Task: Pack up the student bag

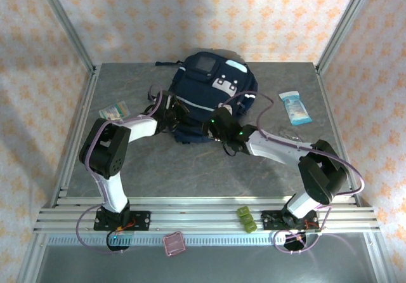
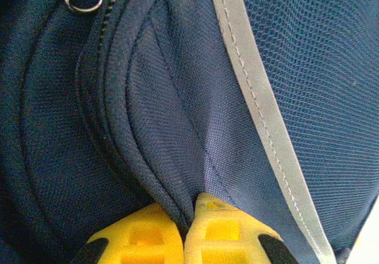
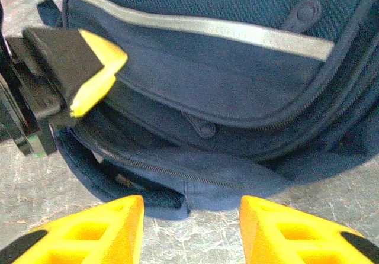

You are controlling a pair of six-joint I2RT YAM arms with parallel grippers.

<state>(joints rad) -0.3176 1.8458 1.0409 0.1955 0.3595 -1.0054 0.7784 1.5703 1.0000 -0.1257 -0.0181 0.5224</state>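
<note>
From above, the student bag lies at twelve o'clock on the grey table, with patterned walls around. Left wrist: the left gripper pinches a fold of its fabric. Right wrist: the right gripper, spread, faces the bag's six o'clock edge.

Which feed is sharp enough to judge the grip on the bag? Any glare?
Left wrist: the student bag weave is crisp, the left gripper softer, bottom-right corner blown white. Right wrist: the right gripper blurs up close, bag sharp. Top external: even light, no glare.
</note>
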